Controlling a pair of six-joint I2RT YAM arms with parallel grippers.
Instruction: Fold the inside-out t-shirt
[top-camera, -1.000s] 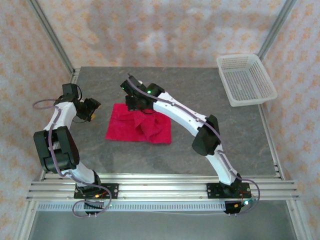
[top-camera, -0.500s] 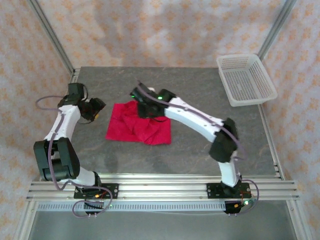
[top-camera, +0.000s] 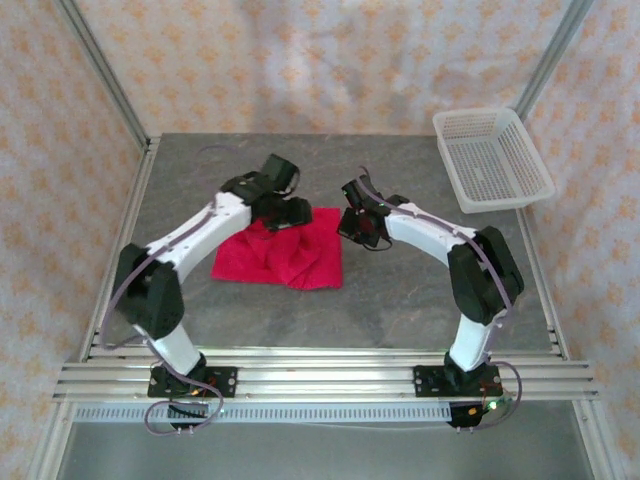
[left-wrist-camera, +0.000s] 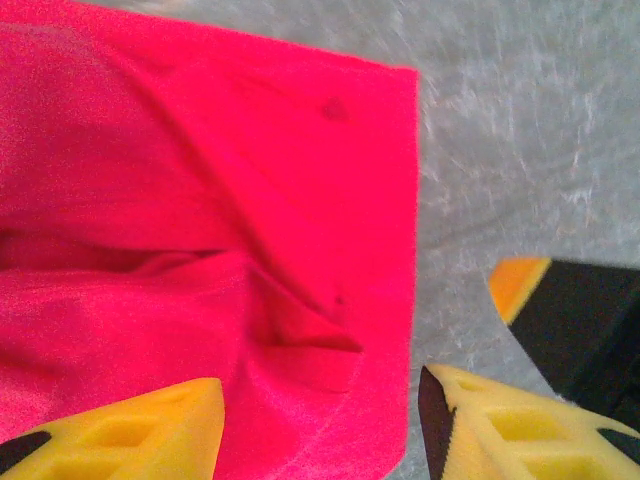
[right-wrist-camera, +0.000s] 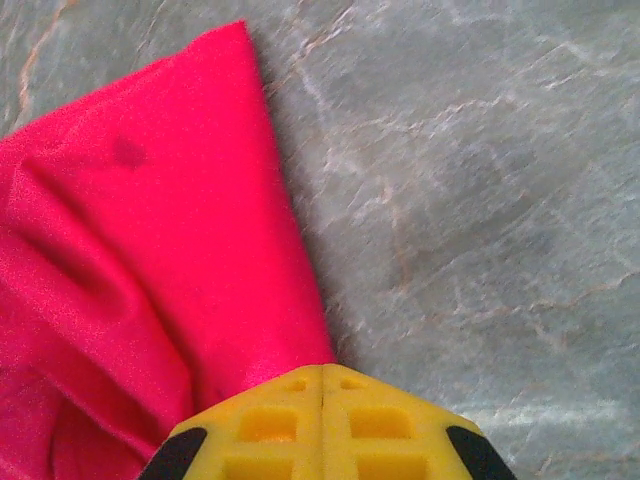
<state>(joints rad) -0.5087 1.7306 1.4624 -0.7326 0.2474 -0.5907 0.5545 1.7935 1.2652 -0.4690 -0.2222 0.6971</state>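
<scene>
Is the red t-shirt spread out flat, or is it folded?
Folded, loosely: the t-shirt lies as a small bunched rectangle with overlapping layers and creases, no sleeves spread out.

Your left gripper (left-wrist-camera: 320, 400) sits at the near edge, its two yellow fingers (left-wrist-camera: 125, 430) standing apart with nothing pinched between them. The left one is over the red t-shirt (left-wrist-camera: 200, 190), the right one over the bare grey table (left-wrist-camera: 530, 130). The t-shirt covers the left and middle, and its right edge runs from a square far corner down into the gap, ending just beside the right finger. You can see a deep dark crease across the cloth on the left and a small folded flap close to the gap. To the right lies a black part with an orange tip (left-wrist-camera: 575, 320); you cannot tell what it belongs to.
</scene>
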